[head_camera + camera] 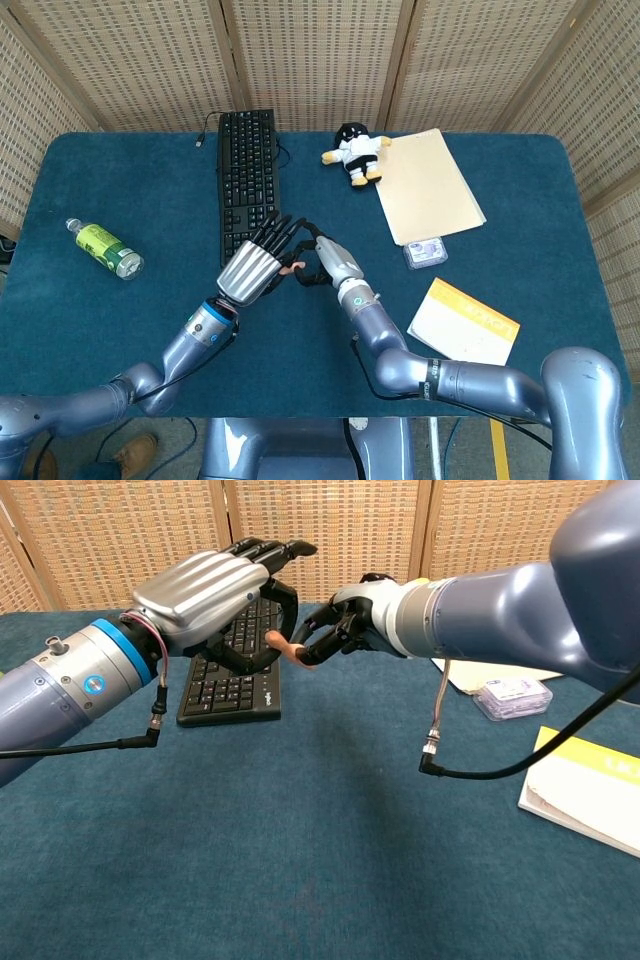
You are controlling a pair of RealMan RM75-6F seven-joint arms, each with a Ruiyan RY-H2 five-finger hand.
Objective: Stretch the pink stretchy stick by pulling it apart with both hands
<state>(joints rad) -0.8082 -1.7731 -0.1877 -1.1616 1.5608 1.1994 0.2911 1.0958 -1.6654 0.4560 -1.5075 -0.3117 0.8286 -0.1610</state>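
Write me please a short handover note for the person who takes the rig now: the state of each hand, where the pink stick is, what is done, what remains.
Right hand: holds one end of the pink stretchy stick in its fingertips, raised above the table in front of the keyboard.
Left hand: fingers curled around the stick's other end; whether the grip is firm, I cannot tell.
Done: stick lifted, both hands at it.
Left: confirm the left grip, then pull the hands apart. The visible stick is short, not yet stretched.
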